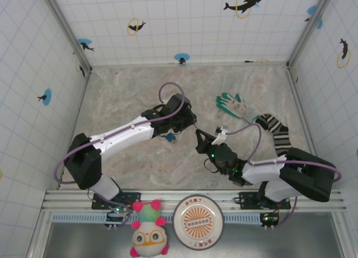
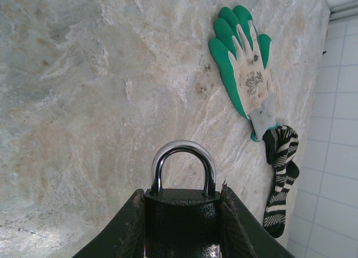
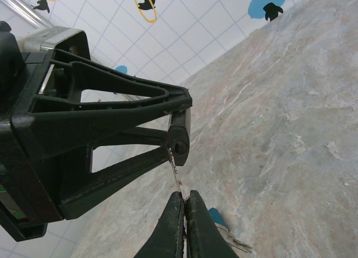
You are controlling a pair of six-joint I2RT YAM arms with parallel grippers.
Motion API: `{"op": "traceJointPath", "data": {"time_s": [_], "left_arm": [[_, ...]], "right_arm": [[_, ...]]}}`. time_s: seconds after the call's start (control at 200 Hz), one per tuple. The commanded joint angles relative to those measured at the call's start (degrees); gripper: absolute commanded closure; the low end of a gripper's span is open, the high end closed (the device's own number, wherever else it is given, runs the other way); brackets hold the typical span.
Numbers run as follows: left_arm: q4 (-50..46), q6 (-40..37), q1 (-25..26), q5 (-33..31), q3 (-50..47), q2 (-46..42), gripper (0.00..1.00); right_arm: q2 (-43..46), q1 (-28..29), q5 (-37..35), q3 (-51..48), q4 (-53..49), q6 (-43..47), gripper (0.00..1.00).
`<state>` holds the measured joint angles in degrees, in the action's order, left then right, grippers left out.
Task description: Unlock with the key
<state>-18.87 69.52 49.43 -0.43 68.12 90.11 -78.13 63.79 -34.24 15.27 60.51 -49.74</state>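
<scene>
The left arm [image 1: 123,132] reaches from its base at the near left corner diagonally up and right over the marble-patterned table [image 1: 123,95], its wrist turned down toward the middle of the surface. The right arm [image 1: 268,168] lies low along the near edge, folded leftward from its base, and its forearm is aimed at the left arm's wrist so the two ends meet near the table's centre.

The left gripper [image 2: 182,195] is clamped on a small padlock [image 2: 182,221]. Its two fingers press the sides of the dark, pebbled body, and the silver shackle [image 2: 183,151] stands closed above the fingertips, pointing away from the wrist camera.

The right gripper [image 3: 184,205] has its fingers pressed together, with a thin silver blade sticking out from between their tips. This is the key [image 3: 178,177], pinched at its head, which the fingers hide. The blade slants up from the right fingertips to the underside of the padlock at the tips of the left gripper, ending right at the round keyway. Whether it has entered the keyway cannot be told.
</scene>
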Motion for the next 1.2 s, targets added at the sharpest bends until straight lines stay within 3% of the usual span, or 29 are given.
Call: {"op": "traceJointPath", "data": {"time_s": [0.0, 0.581, 1.196], "left_arm": [[1.08, 1.35, -0.21, -0.04, -0.62, -1.32, 0.90], [1.93, 1.51, -0.21, 1.03, -1.06, -1.69, 0.91], [3.22, 1.47, -0.03, 2.80, -0.73, -0.09, 0.91]], "right_arm": [[-0.73, 0.39, -1.44, 1.70, 1.45, -1.04, 1.00], [0.96, -1.20, -3.03, 1.87, -0.37, -0.97, 1.00], [-0.40, -2.40, 0.18, 4.77, -1.18, -0.19, 1.00]]}}
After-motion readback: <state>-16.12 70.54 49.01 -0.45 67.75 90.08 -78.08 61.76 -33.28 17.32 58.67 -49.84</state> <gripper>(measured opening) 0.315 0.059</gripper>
